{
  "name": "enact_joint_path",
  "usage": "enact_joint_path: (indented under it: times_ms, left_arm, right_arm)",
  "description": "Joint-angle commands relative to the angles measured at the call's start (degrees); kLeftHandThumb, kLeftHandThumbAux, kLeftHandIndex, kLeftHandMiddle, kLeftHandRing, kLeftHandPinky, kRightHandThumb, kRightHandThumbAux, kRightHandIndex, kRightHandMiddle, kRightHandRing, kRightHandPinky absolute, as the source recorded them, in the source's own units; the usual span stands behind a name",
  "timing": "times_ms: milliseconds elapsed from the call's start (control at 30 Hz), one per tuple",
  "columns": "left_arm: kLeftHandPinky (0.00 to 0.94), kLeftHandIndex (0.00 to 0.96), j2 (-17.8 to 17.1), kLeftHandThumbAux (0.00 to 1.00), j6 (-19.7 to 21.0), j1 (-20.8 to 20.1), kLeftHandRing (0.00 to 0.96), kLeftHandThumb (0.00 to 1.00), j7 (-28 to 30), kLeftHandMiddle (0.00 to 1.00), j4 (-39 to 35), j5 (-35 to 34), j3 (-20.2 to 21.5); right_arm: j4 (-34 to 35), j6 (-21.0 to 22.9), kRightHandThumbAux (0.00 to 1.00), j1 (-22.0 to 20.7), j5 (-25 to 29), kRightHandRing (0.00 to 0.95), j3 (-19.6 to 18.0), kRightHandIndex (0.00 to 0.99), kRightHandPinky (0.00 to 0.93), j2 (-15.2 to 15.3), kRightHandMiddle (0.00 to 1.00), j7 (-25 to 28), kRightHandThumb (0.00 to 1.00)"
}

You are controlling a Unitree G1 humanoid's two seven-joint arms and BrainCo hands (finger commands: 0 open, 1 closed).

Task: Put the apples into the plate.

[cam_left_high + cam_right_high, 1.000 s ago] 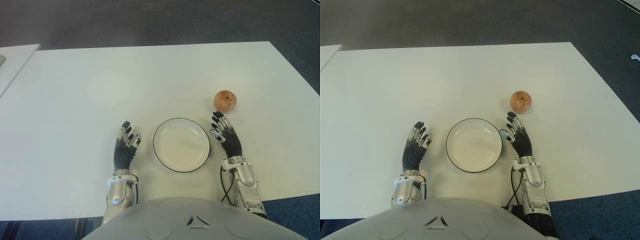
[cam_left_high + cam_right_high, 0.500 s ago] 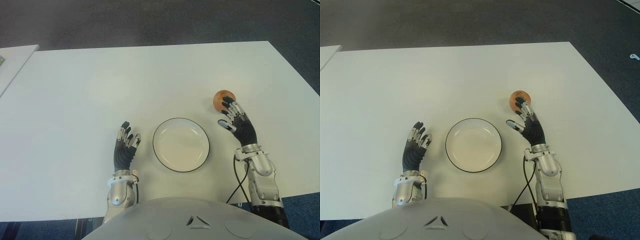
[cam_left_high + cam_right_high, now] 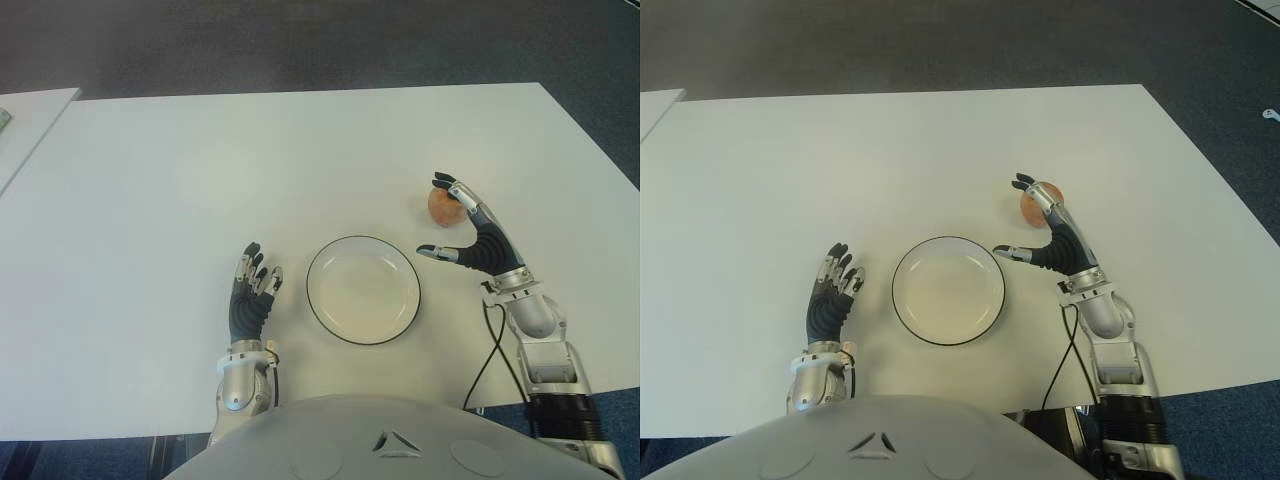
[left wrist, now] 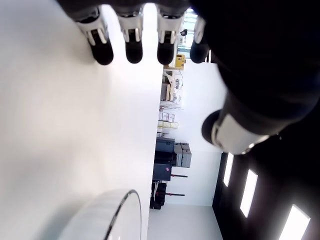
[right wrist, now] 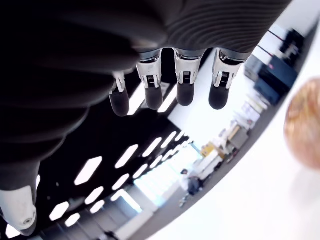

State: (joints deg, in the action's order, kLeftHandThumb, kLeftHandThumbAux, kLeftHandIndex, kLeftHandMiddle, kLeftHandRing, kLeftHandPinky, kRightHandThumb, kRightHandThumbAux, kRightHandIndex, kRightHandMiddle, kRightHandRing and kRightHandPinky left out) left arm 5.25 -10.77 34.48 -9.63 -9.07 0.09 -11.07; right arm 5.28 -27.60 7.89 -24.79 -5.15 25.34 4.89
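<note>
Item: round reddish-orange apple [image 3: 441,203], smooth matte skin; sits on the flat white surface [image 3: 200,180], beyond and right of the plate.
Item: shallow round white plate with thin dark rim [image 3: 363,290], glossy, bare; centred before the robot, apparently as the drop point.
Item: right hand [image 3: 467,232], black ribbed palm, metal-jointed fingers; spread wide, grasping nothing, arched beside the apple, seemingly to enclose it.
Item: left hand [image 3: 250,295], relaxed, unladen, left of plate.

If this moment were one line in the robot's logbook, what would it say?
right hand: open, arched over apple, not gripping | left hand: open, idle left of plate | plate: empty
</note>
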Motion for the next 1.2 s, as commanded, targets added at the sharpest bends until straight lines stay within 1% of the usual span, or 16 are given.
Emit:
enact_joint_path:
  times_ms: [33, 133, 267, 367, 467, 600, 733, 833, 1033, 1100, 1200]
  left_arm:
    - [0.0, 0.038, 2.4, 0.662, 2.7, -0.4, 0.0, 0.059, -0.9, 0.012, 2.9, 0.6, -1.1]
    - [0.0, 0.037, 2.6, 0.666, 2.9, -0.6, 0.0, 0.062, -0.9, 0.013, 3.0, 0.2, -1.0]
    - [0.0, 0.037, 2.5, 0.665, 2.6, -0.8, 0.0, 0.074, -1.0, 0.013, 3.3, -0.1, -1.1]
    - [0.0, 0.038, 2.4, 0.663, 2.4, -0.8, 0.0, 0.079, -1.0, 0.016, 3.4, -0.2, -1.1]
    - [0.0, 0.039, 2.2, 0.661, 1.8, -0.8, 0.0, 0.086, -0.7, 0.017, 3.6, -0.4, -1.1]
    - [0.0, 0.041, 2.2, 0.665, 1.6, -0.9, 0.0, 0.092, -0.4, 0.015, 3.8, -1.1, -0.8]
    - [0.0, 0.041, 1.8, 0.664, 1.3, -0.9, 0.0, 0.094, -0.4, 0.013, 3.9, -0.9, -0.7]
    - [0.0, 0.04, 1.7, 0.662, 1.1, -0.8, 0.0, 0.095, -0.3, 0.011, 3.9, -0.8, -0.6]
    - [0.0, 0.037, 1.2, 0.647, 0.2, -0.6, 0.0, 0.102, 0.0, 0.01, 4.1, -0.9, -0.3]
    - [0.0, 0.034, 0.7, 0.654, -0.7, -0.6, 0.0, 0.099, 0.7, 0.009, 4.4, -1.1, -0.3]
    - [0.0, 0.028, 0.4, 0.67, -1.8, -0.4, 0.0, 0.088, 1.2, 0.007, 4.8, -1.3, -0.1]
  right_arm:
    - [-3.0, -0.9, 0.554, -5.3, -14.4, 0.023, 1.6, 0.12, 0.006, 5.7, 0.068, -5.9, 0.36]
    - [-7.2, 0.2, 0.547, -10.2, -20.3, 0.018, 4.2, 0.109, 0.002, 7.1, 0.065, -9.7, 0.359]
    - [-11.6, 1.4, 0.534, -14.2, -26.1, 0.01, 7.0, 0.082, 0.0, 8.6, 0.061, -14.4, 0.382]
    - [-14.3, 2.1, 0.524, -16.3, -28.3, 0.007, 8.8, 0.07, 0.0, 9.4, 0.059, -17.1, 0.394]
    - [-20.7, 2.8, 0.52, -20.9, -29.7, 0.003, 11.4, 0.059, 0.0, 9.7, 0.056, -19.1, 0.392]
    - [-28.3, 3.1, 0.514, -26.2, -29.1, 0.0, 14.1, 0.039, 0.0, 9.6, 0.04, -19.7, 0.378]
    - [-32.8, 3.1, 0.502, -29.4, -27.7, 0.0, 15.6, 0.026, 0.0, 9.6, 0.023, -19.8, 0.386]
    - [-34.6, 3.0, 0.496, -30.6, -27.1, 0.0, 16.5, 0.021, 0.0, 9.7, 0.015, -20.1, 0.394]
    - [-41.9, 3.0, 0.49, -35.6, -26.0, 0.0, 18.5, 0.011, 0.0, 9.3, 0.002, -20.8, 0.402]
    - [-46.7, 2.9, 0.489, -38.3, -26.0, 0.0, 19.6, 0.009, 0.0, 8.8, 0.001, -21.9, 0.402]
    - [-52.2, 2.7, 0.491, -41.2, -26.1, 0.0, 21.2, 0.008, 0.0, 8.2, 0.0, -23.7, 0.402]
